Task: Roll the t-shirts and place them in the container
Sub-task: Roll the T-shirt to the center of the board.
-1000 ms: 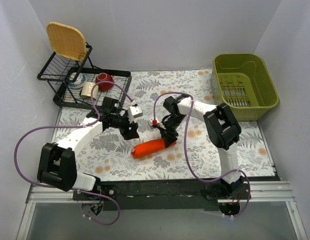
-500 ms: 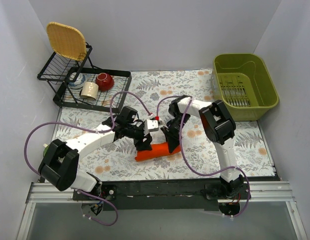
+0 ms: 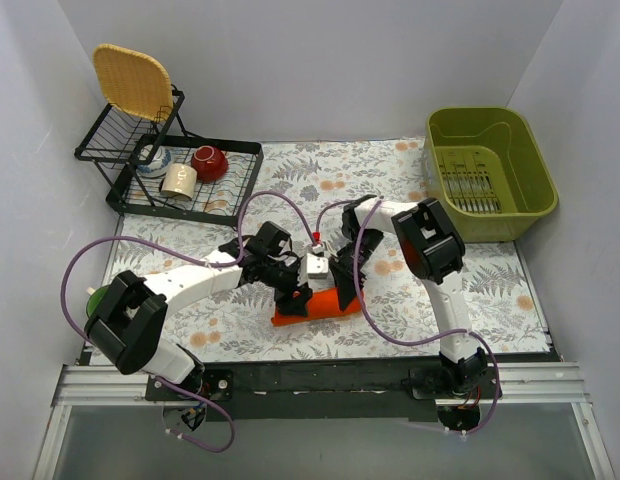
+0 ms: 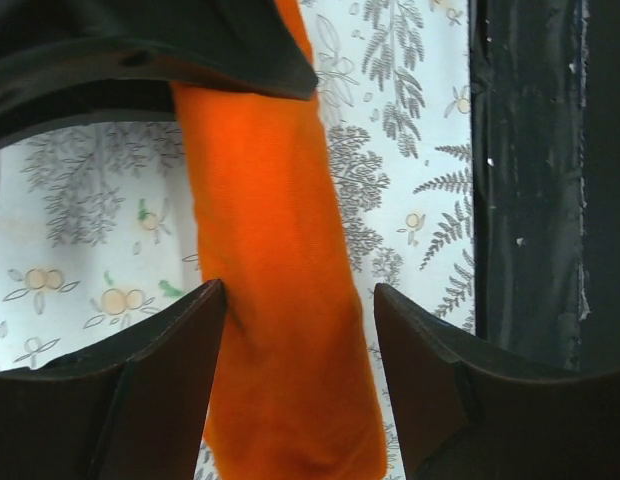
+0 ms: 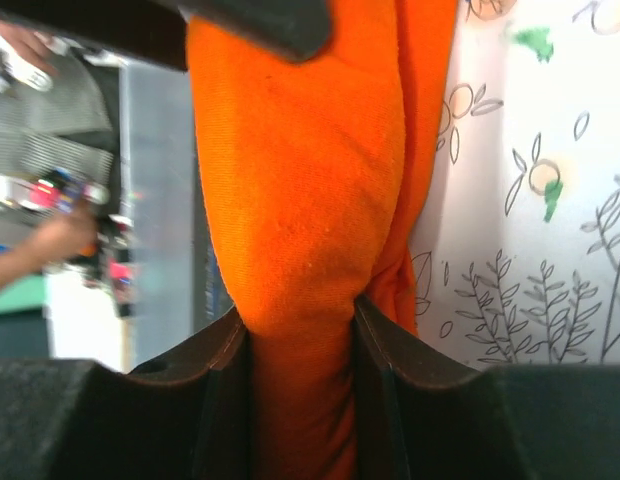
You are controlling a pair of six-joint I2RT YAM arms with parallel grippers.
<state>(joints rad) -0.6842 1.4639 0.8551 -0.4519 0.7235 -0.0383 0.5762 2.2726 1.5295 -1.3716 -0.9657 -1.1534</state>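
**Top view, left to right.** The left gripper (image 3: 294, 296) and the right gripper (image 3: 346, 289) meet over the orange-red t-shirt (image 3: 312, 308). The shirt lies as a tight roll on the floral tablecloth (image 3: 490, 300), near the front edge and between the two arms.

**Step in hand (judged).** The roll is being finished and looks almost complete. The next move probably calls for pressing or tucking the loose end, so that the cloth does not spring open on release.

**Left wrist view.** This shows what the top view hides. The left jaws are spread and straddle the roll, which passes between them unsqueezed.

**Right wrist view.** The right jaws pinch the roll, and the cloth bulges above the fingers (image 5: 215, 360).
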